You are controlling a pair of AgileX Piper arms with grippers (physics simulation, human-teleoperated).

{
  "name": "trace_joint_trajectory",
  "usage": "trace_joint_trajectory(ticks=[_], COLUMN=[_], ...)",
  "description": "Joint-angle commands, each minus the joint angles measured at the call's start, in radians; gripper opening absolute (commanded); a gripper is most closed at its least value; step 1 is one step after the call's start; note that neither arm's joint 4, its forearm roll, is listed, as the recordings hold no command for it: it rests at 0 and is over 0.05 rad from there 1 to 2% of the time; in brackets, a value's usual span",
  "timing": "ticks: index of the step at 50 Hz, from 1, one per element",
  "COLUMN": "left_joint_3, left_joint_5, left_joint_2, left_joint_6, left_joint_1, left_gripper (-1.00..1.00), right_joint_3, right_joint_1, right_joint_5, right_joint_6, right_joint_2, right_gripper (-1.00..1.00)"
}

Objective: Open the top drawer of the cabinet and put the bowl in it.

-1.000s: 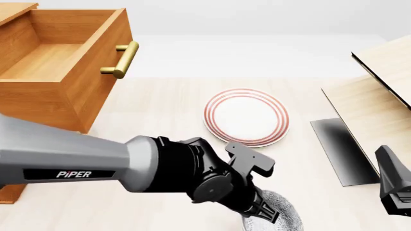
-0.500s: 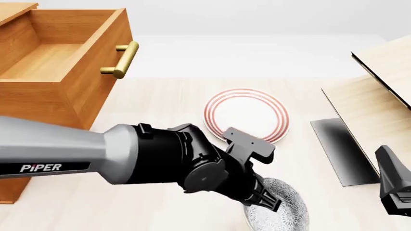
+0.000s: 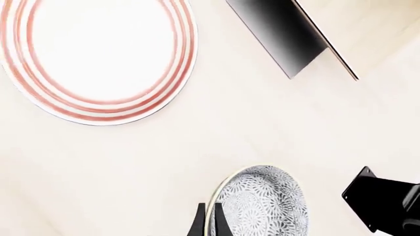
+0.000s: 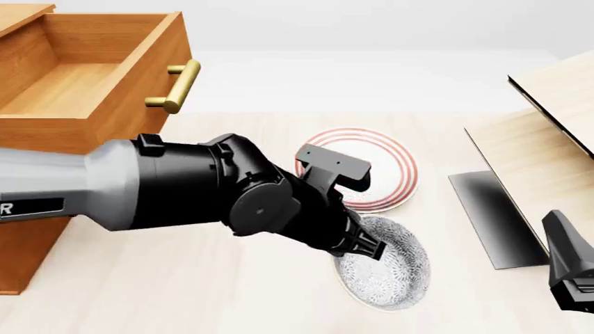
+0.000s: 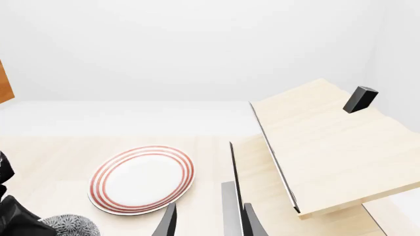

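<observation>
Pale wood table (image 4: pixel 232 299) under flat white light, with the cabinet (image 4: pixel 37 223) at the far left and its top drawer (image 4: pixel 83 83) already pulled out and empty, brass handle (image 4: pixel 174 86) facing the work area.

Over the last second the left gripper (image 4: pixel 366 245) has swung up and toward the cabinet side, and the bowl (image 4: pixel 385 271) has come with it: a moment ago it was half cut off at the near edge of the front view, and now it sits whole in frame, tilted, just below the plate (image 4: pixel 357 169). In the left wrist view the two fingertips (image 3: pixel 198 223) sit close together astride the bowl's rim (image 3: pixel 213 216), so the jaws are clamped on that rim. I judge this to be the start of the carry: the pick seems done, and the drawer is the remaining goal, well apart from the jaws, up and to their left.

Around the jaws, the plate lies just beyond them, and the bowl's far edge looks close to its rim. A pale board structure (image 4: pixel 547 132) stands off to their right, out of the route. The right gripper (image 5: pixel 206 221) waits low at the right, fingers parted on nothing. The drawer's front wall and handle stand in the way; the bowl must rise over them.
</observation>
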Motion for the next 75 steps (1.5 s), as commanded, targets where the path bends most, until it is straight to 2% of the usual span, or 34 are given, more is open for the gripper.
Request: trace_joint_trajectory(ticks=[1,26,38,75], left_joint_3=[-0.028,-0.126,-0.228,-0.478], left_joint_5=[0.039,0.150,0.206,0.374], left_joint_2=[-0.034,-0.109,-0.082,-0.077], left_joint_6=[0.018,0.017,0.007,0.006], left_joint_1=[0.036,0.139,0.161,0.320], left_gripper=[-1.00,-1.00,-1.00,-1.00], right_joint_3=[0.001,0.001,0.001,0.001], right_joint_1=[0.000,0.000,0.000,0.000], right_joint_5=[-0.001,-0.001,-0.001,-0.001], right_joint_6=[0.000,0.000,0.000,0.000], right_joint_2=[0.000,0.000,0.000,0.000], right_gripper=[1.00,1.00,1.00,1.00])
